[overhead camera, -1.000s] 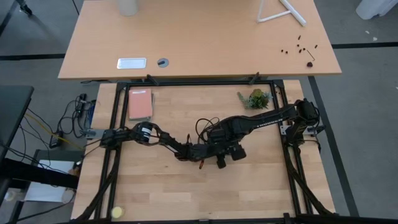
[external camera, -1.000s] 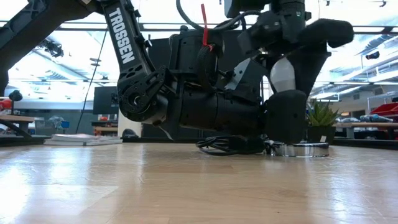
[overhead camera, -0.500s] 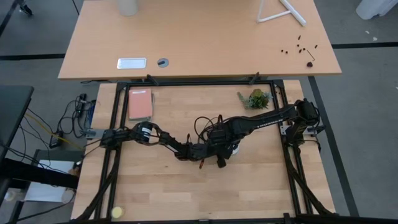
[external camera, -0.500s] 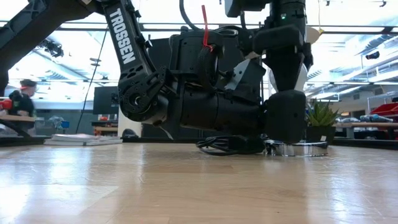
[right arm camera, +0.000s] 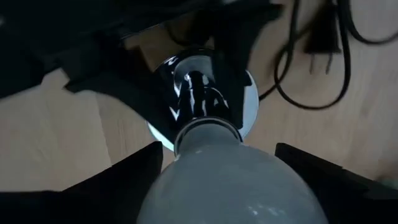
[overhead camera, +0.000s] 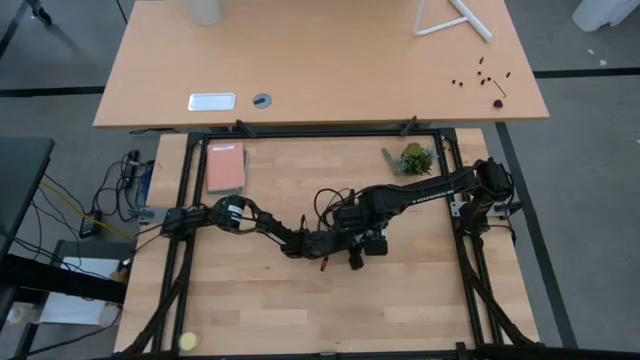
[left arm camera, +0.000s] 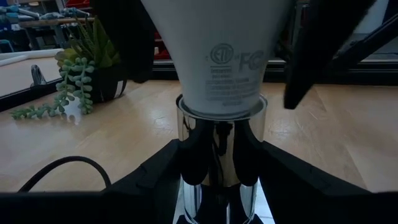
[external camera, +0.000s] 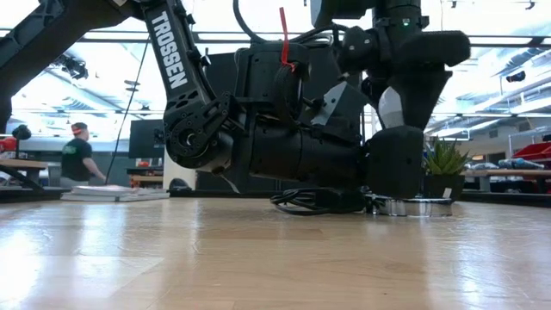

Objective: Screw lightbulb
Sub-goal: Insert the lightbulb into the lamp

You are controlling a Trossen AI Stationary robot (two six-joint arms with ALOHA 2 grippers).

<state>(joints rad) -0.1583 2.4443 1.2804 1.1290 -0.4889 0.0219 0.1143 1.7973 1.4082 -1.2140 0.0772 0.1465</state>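
The white lightbulb (left arm camera: pixel 217 43) stands upright with its neck in the chrome socket stem (left arm camera: pixel 217 155), which rises from the round silvery socket disc (external camera: pixel 422 207) in the middle of the table. My right gripper (overhead camera: pixel 372 240) comes down from above and is open around the bulb (right arm camera: pixel 230 180). My left gripper (overhead camera: pixel 350 250) lies low at the table, coming from the left, and is shut on the socket stem. The socket's black cord (overhead camera: pixel 328 205) lies coiled behind it. My left gripper pinches the chrome socket stem (left arm camera: pixel 186 168) between its two fingers, low down, just above the disc. The fingers come level from the table's left. The socket stands upright, its disc on the table. My right gripper is open with the bulb's wide glass part (right arm camera: pixel 180 186) between its two fingers, pointing down from above. The bulb stands upright, its neck (right arm camera: pixel 208 134) in the socket.
A small potted plant (overhead camera: pixel 410 158) stands at the far right and a pink book (overhead camera: pixel 225 167) lies at the far left. The cord's plug (right arm camera: pixel 320 37) lies beside the socket. A yellow ball (overhead camera: pixel 188 341) lies at the near left corner. A person walks far behind the table (external camera: pixel 82 155).
My right gripper has turned back and forth about its upright axis above the socket, staying over the same spot with the bulb between its fingers. My left gripper and the socket have kept still.
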